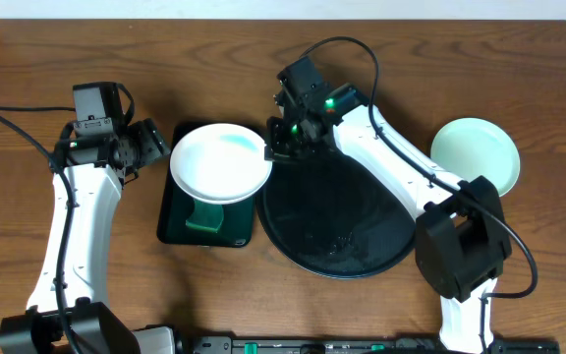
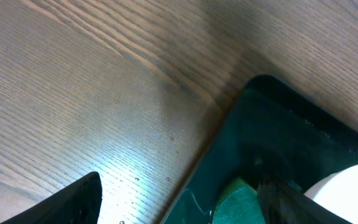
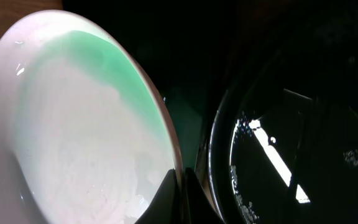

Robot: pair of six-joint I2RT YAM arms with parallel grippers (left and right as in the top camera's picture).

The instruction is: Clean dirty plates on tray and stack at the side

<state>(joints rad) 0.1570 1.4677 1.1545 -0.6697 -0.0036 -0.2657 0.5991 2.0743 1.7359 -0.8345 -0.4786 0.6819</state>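
white plate (image 1: 220, 162) gripped at rim by right claw (image 1: 269, 149)

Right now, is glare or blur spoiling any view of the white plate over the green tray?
Overhead: the white plate is bright, nearly washed out, yet sharp. Right wrist: a green cast tints its upper part; white glare streaks the black tray. Left wrist: sheen on the wood table, blurred fingers, only the plate's edge in frame.

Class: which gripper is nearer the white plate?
Right. The right gripper pinches the white plate by its rim; the left gripper hangs open beside the opposite edge, not gripping it.
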